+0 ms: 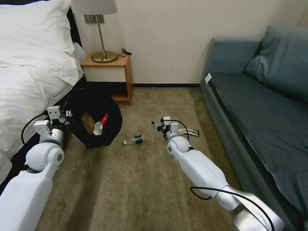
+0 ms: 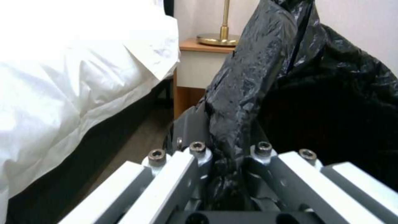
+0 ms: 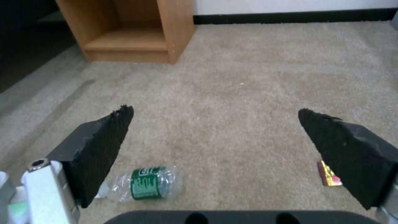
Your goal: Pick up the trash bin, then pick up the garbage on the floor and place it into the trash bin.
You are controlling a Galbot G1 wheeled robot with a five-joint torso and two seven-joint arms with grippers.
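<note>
Two pcs of garbage on floor [image 1: 134,186]: bottle [image 1: 135,140] at 12 o'clock, wrapper [image 1: 189,131] partly hidden behind right gripper [image 3: 215,124], fully open, empty. Left gripper [image 2: 226,155] clamps trash bin [image 1: 93,120] bag rim at 10 o'clock.

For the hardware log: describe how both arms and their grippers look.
Both arms have glossy white shells with rounded silver-grey joints. A black cable loops beside each wrist. The left gripper has white-and-grey linkage bars fastened with dark hex bolts. The right gripper carries two black wedge-shaped finger pads with rough tips, on silver mounts.
</note>
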